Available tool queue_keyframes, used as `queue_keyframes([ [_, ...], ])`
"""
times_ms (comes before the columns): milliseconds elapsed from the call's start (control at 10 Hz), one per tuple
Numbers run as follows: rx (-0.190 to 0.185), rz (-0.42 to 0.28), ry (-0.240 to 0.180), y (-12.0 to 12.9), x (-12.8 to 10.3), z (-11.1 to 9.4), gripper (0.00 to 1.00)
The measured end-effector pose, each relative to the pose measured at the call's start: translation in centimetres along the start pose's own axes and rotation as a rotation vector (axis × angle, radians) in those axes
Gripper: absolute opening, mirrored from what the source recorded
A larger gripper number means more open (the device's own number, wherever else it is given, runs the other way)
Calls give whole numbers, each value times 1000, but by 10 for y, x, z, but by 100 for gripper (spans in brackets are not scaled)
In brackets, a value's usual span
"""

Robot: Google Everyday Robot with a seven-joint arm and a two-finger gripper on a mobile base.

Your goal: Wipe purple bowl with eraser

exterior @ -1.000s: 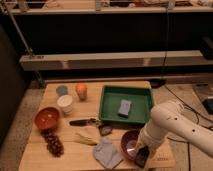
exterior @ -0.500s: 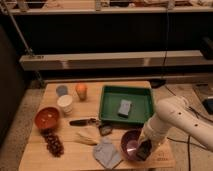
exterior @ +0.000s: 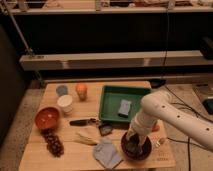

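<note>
Pincer (exterior: 134,145), its fingers drawn together, reaches down into the purple bowl (exterior: 136,148) at the counter's (exterior: 60,159) front right; a dark lump at its tip looks like the eraser (exterior: 132,145), though the grip itself is hard to make out. One white arm (exterior: 170,117) comes in from the right.

Taking the purple bowl as landmark: one green tray (exterior: 111,101) lies just behind it, with one grey-blue block (exterior: 124,107) inside. One blue cloth (exterior: 106,152) lies just left of the bowl. One small dark object (exterior: 105,129) sits behind-left, beside one dark-handled tool (exterior: 82,121) and one pale yellowish item (exterior: 88,136). Farther left are one orange-red bowl (exterior: 47,118), so two bowls in all, one bunch of grapes (exterior: 53,144), one white cup (exterior: 64,103), one grey cup (exterior: 61,90) and one orange (exterior: 81,90).
</note>
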State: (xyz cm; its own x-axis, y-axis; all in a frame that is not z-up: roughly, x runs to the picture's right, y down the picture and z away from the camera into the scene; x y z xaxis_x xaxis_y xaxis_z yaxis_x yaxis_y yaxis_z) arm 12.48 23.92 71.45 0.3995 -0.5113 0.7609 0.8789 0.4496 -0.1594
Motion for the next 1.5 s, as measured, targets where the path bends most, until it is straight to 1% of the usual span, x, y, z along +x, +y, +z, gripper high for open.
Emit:
queue_keyframes([
  [100, -2, -27, -3, -11, -7, 4, 10],
  [200, -19, -42, -3, -10, -18, 8, 10],
  [400, -29, -28, -3, 12, -24, 11, 10],
  [700, -36, 9, 14, 52, -26, 4, 10],
  [900, -30, 30, 25, 62, -24, -2, 10],
  [1000, -18, 50, 36, 70, -19, -8, 10],
  [1200, -5, 61, 46, 70, -10, -13, 10],
  [1500, -6, 63, 44, 61, 8, -12, 10],
])
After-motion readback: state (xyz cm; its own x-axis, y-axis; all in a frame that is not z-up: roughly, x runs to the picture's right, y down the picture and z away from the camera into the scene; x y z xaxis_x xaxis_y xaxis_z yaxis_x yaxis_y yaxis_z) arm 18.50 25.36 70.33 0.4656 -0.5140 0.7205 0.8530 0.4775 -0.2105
